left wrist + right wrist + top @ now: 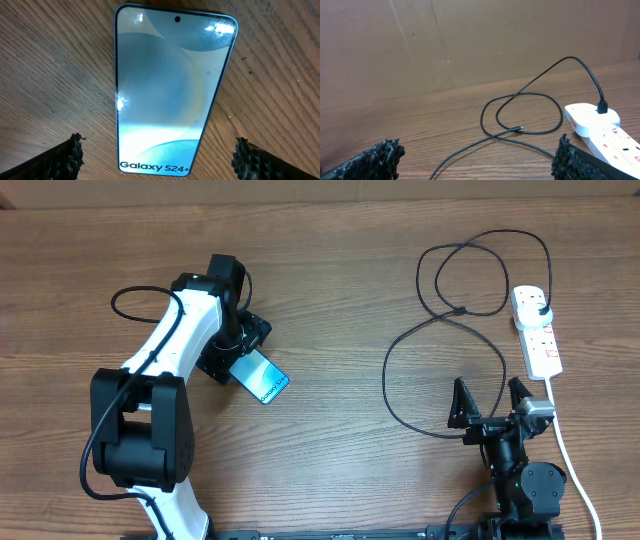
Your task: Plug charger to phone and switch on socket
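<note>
The phone [264,378] lies flat on the wooden table, blue-teal screen up, "Galaxy S24+" text at its near end; it fills the left wrist view [170,85]. My left gripper [232,358] is open and hovers right over it, a finger on each side, not touching. The black charger cable [440,330] loops on the right side; its small tip [519,129] lies free on the table and its black plug [540,308] sits in the white power strip [540,340]. My right gripper [490,402] is open and empty, near the cable loop.
The power strip's thick white cord [575,465] runs to the front right edge. The strip also shows at the right edge of the right wrist view [610,135]. A brown cardboard wall [470,40] stands behind the table.
</note>
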